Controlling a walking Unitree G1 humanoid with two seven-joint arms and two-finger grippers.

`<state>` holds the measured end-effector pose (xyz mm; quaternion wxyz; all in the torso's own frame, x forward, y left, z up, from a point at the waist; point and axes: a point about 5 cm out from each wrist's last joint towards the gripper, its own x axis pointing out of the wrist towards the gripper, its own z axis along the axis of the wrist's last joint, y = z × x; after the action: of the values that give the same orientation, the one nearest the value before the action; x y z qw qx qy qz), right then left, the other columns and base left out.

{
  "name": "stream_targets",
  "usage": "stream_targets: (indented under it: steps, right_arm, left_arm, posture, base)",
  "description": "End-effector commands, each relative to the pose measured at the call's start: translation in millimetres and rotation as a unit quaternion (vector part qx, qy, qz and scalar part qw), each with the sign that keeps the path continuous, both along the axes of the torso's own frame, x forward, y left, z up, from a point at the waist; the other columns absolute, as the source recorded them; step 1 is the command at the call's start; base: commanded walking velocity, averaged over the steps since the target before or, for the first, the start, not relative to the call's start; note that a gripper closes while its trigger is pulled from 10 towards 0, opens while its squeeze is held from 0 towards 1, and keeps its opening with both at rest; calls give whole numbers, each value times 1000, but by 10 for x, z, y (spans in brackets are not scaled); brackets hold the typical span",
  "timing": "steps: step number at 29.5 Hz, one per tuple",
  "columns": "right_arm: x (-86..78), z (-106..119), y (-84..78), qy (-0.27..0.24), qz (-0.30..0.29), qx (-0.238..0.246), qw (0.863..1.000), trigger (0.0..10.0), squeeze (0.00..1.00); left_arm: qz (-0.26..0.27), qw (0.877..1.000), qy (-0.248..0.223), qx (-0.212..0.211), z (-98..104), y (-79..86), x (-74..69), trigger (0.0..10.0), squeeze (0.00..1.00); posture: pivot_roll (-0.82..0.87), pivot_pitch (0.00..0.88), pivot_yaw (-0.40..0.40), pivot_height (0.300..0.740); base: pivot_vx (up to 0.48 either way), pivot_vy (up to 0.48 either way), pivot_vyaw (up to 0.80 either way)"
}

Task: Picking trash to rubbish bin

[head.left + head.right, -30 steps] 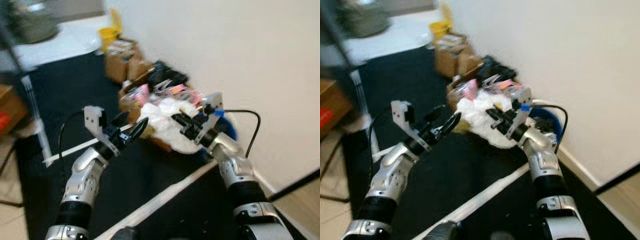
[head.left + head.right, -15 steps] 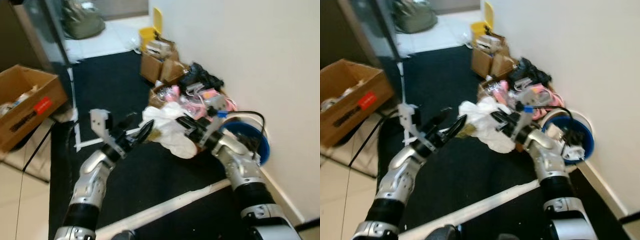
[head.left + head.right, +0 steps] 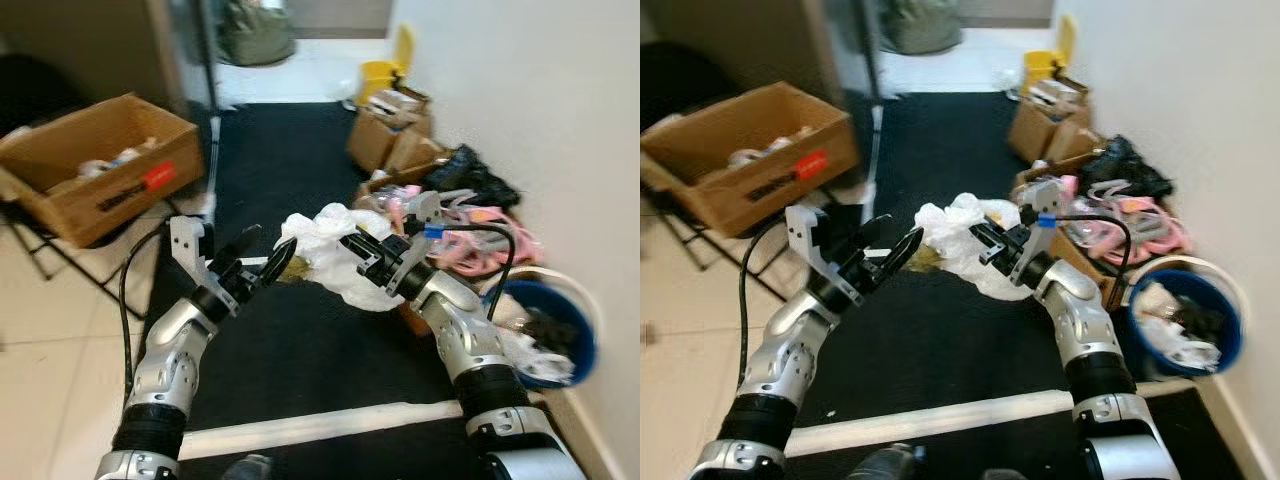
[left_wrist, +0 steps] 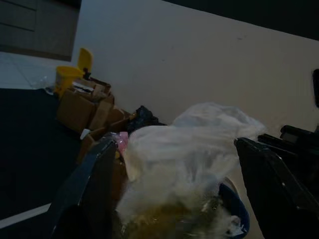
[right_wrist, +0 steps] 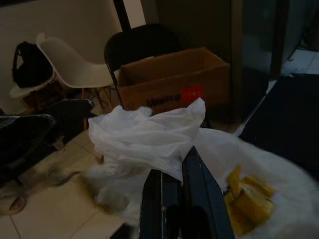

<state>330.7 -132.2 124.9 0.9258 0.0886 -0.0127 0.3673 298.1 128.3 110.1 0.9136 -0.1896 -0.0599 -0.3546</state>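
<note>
Camera swung left; right tool (image 3: 985,238) still pinches white bag (image 3: 952,236), left tool (image 3: 895,256) spread beside.

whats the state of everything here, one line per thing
white plastic bag: held off the floor, crumpled, yellow scraps inside
right claw: shut on the bag
left claw: open, tips beside the bag
blue bin: upright by the wall, trash inside
large cardboard box: open, items inside
small cardboard boxes: open, stuffed, along the wall
</note>
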Motion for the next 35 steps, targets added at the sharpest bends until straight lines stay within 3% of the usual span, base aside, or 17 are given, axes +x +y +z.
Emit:
stream_targets:
  steps: [1, 11, 15, 35]
  right_arm:
    - [5, 8, 3, -4, -2, 0, 1000, 10000, 0]
    - [11, 10, -5, -5, -5, 4, 1000, 10000, 0]
    - [7, 30, -24, -7, -11, 27, 1000, 10000, 0]
    - [4, 50, -16, -14, -9, 12, 1000, 10000, 0]
  left_arm:
    - [2, 1000, 10, 4, -67, 25, -18, 10000, 0]
    - [7, 1000, 7, 3, -54, 30, -19, 10000, 0]
    - [4, 1000, 2, -5, -43, 24, -31, 10000, 0]
    - [1, 1000, -2, -7, -30, 27, -30, 10000, 0]
  posture:
    - [3, 0, -31, 740]
    - [2, 0, -29, 740]
    - [2, 0, -29, 740]
    - [3, 0, -27, 740]
  base:
    - [0, 0, 712]
    - [0, 0, 711]
    - [61, 0, 0]
    - [480, 0, 0]
